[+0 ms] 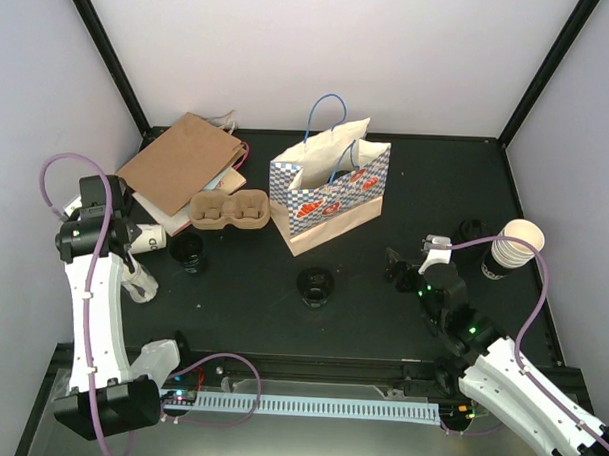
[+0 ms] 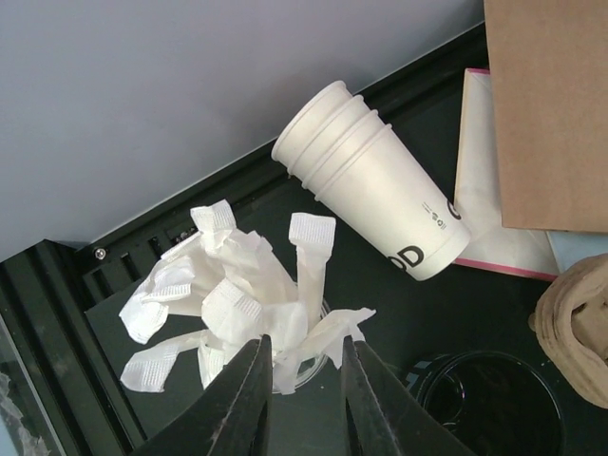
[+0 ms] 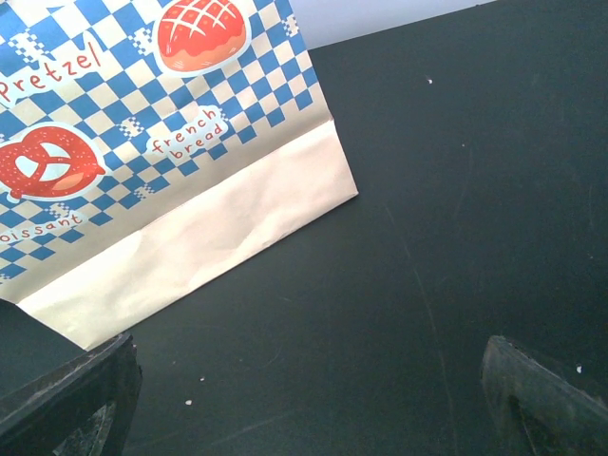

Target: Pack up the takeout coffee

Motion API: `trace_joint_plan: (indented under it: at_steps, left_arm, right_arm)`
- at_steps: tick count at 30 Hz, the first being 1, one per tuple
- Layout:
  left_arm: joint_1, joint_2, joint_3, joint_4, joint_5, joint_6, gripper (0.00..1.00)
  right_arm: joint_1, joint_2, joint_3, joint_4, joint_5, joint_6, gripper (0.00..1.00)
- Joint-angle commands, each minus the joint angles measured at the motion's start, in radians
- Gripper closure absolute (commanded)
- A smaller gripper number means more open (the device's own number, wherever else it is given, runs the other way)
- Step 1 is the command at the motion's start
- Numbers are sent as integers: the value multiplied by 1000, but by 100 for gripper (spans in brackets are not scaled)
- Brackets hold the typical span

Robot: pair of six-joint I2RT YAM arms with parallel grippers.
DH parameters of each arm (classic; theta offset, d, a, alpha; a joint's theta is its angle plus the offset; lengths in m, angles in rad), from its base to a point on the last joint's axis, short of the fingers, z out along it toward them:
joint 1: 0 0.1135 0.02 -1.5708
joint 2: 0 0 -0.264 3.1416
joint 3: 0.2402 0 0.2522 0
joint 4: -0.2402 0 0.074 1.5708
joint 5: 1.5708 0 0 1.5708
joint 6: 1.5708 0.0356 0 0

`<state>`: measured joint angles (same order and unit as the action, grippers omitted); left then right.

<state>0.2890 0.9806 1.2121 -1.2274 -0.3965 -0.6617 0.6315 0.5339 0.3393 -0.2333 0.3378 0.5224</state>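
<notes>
standing upright mid-table: takeout coffee [image 1: 315, 284], open top facing up, long axis vertical, just in front of checked bag [image 1: 331, 194]. second coffee [image 1: 187, 249] likewise upright, near cardboard carrier [image 1: 229, 209]. left gripper [image 2: 302, 353] at narrow gap astride white packets [image 2: 228, 294]; clamped or not, cannot tell. right gripper [image 3: 309, 375] spread wide near bag's base.

Black table [image 1: 416, 182], checked bag [image 1: 331, 194], centre open cup [image 1: 315, 284], left open cup [image 1: 187, 248], cardboard carrier [image 1: 229, 208], brown bag [image 1: 180, 162]
</notes>
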Motion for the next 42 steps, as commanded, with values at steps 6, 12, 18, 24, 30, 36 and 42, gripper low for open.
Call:
trace_joint_plan:
  at_steps: [6, 12, 18, 24, 30, 36, 42]
  left_arm:
    - [13, 5, -17, 39, 10, 7, 79]
    - [16, 7, -34, 44, 2, -1, 79]
    - [16, -3, -37, 38, -3, -8, 75]
    - [17, -20, -25, 27, 16, 2, 69]
    - [17, -29, -14, 21, 6, 10, 70]
    - [16, -47, 10, 50, 77, 71, 70]
    - [-23, -24, 16, 73, 255, 121, 67]
  right_arm:
    - [-4, -5, -6, 8, 10, 7, 0]
    - [-4, -5, -6, 10, 8, 8, 0]
    - [-4, -4, -8, 12, 7, 5, 0]
    - [-4, 5, -5, 15, 3, 4, 0]
    - [-3, 5, -6, 17, 4, 4, 0]
    - [-3, 6, -5, 17, 2, 2, 0]
    - [-4, 13, -5, 20, -1, 1, 0]
